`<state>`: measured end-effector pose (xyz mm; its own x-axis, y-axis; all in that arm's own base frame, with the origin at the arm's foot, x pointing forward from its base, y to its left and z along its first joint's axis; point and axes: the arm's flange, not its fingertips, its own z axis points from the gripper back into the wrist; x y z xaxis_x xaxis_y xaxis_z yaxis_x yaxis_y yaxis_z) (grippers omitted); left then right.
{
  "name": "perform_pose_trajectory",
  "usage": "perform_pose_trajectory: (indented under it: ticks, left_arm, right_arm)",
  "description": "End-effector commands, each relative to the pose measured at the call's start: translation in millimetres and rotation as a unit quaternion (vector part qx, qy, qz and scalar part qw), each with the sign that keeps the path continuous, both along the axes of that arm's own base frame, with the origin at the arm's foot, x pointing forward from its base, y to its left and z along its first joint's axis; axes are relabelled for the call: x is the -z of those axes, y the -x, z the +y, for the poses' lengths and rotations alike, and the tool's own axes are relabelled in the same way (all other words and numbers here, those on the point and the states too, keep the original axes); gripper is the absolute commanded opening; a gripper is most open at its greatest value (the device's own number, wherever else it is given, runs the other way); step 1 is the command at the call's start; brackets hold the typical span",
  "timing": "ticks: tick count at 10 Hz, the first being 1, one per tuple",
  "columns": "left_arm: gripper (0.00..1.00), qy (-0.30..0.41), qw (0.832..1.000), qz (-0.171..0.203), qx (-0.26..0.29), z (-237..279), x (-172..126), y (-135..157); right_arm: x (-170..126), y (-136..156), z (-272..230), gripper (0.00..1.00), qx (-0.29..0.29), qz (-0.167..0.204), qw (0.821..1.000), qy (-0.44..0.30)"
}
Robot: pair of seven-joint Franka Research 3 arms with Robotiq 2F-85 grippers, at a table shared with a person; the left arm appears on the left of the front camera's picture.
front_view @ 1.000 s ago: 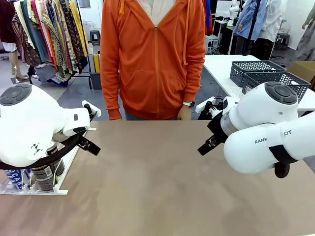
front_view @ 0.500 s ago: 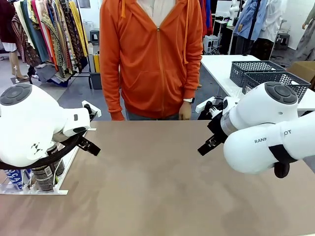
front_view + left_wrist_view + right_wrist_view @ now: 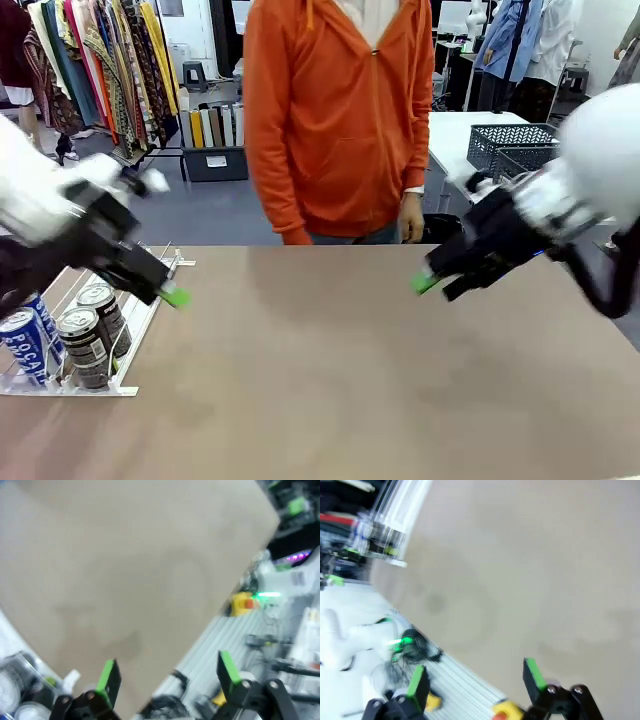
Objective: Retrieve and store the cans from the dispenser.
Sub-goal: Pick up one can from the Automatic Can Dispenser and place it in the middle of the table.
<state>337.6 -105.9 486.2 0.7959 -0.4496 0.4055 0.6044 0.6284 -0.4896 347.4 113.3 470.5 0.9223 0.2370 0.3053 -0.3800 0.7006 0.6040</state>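
The left pincer (image 3: 165, 291) hung low over the worktop (image 3: 330, 380), just beside the dispenser (image 3: 70, 388) at the far left corner. From its own wrist camera, its two green-tipped fingers (image 3: 106, 676) stood as wide apart as they go. Nothing was between them. I think it was opened that wide so a can could fit inside.

The cans (image 3: 85, 345) stood upright in the white lanes of the dispenser. There were two blue cans (image 3: 22, 345) with white letters, and two dark cans (image 3: 100, 312) just to their right. They were all bunched at the near end of the rack. I guess the little wall there stopped them from sliding off. No can had been taken out yet, so the job looked like it was only starting.

The right pincer (image 3: 432, 285) hung over the right side of the worktop, well apart from the cans. Its fingers were spread wide too, and it held nothing. It was moving fast, up from the worktop.

A person (image 3: 340, 120) in an orange hoodie stood at the far side with arms hanging down, touching nothing. Dark baskets (image 3: 520, 145) sat on a white table far off to the right. I could not tell where the cans were meant to go.
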Motion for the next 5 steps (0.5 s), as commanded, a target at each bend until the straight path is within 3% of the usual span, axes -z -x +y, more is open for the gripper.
perform_pose_trajectory:
  ticks: [1,3,5]
  left_arm:
    - [1.0,0.135,0.99,0.027,-0.024,94,-29,7]
    - [1.0,0.256,0.962,0.008,-0.09,192,-28,26]
    - [1.0,0.346,0.926,0.012,-0.15,263,5,46]
  right_arm:
    - [-20,32,-70,1.0,0.025,-0.012,0.992,-0.126]
    - [-10,64,-160,1.0,0.099,-0.05,0.96,-0.256]
    - [25,90,-222,1.0,0.19,-0.076,0.917,-0.342]
